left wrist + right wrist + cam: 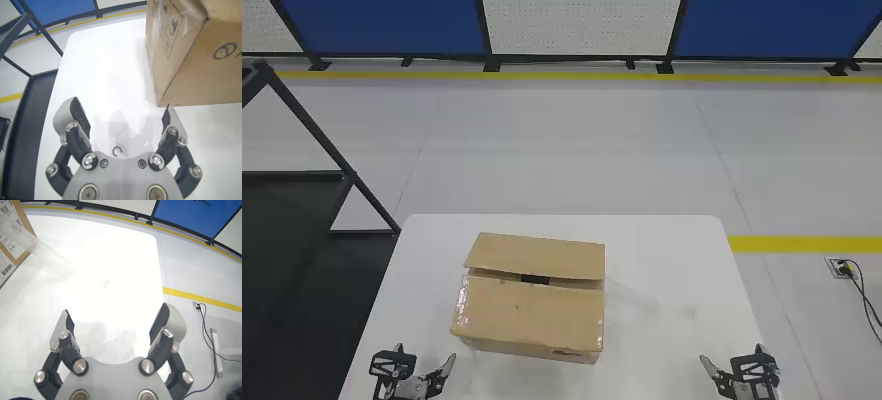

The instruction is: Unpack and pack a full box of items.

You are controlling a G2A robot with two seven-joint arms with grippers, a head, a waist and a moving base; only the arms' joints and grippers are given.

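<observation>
Box (532, 300) rests on the counter (672, 290) ahead of and between the left claw (122, 106) and right claw (115, 309), both spread wide and empty, seemingly poised either side to lift its nearly shut flaps (534, 258).

Top view overhead, facing down onto table (672, 270); wrist views low, close, both catching box (532, 300) edge.

Matt brown cardboard box (532, 305) with glossy tape; smooth white table (672, 270).

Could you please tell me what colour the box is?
The box is brown cardboard, clearest in the top view.
</observation>
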